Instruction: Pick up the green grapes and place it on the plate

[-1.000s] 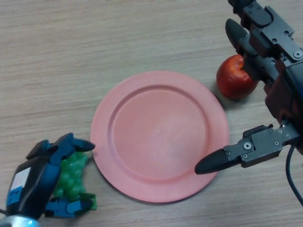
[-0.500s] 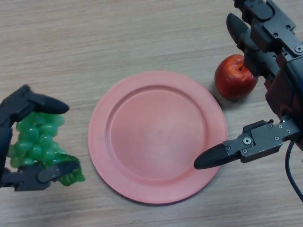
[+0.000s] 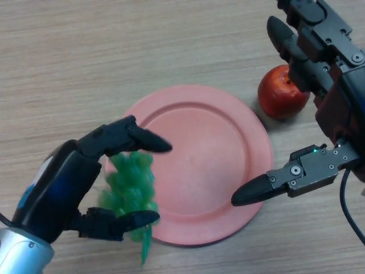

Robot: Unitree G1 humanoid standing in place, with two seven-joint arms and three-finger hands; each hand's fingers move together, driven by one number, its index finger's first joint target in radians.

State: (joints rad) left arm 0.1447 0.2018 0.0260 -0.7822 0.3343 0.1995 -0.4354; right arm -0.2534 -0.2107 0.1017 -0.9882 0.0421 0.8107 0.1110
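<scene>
A bunch of green grapes [image 3: 130,185] hangs in my left hand [image 3: 68,185], pinched between the fingers above and the thumb below. The bunch is over the left rim of the round pink plate [image 3: 197,148], which lies flat in the middle of the wooden table. My right hand [image 3: 319,68] shows at the right edge with its fingers straight and nothing in them; its thumb reaches over the plate's lower right rim.
A red apple [image 3: 279,94] rests on the table just beyond the plate's upper right rim, partly behind my right hand's fingers. Bare wooden tabletop [image 3: 85,63] spreads around the plate.
My left hand has lifted the grapes off the table at the lower left and carried them rightward to the plate's left rim. The right hand has barely moved.
</scene>
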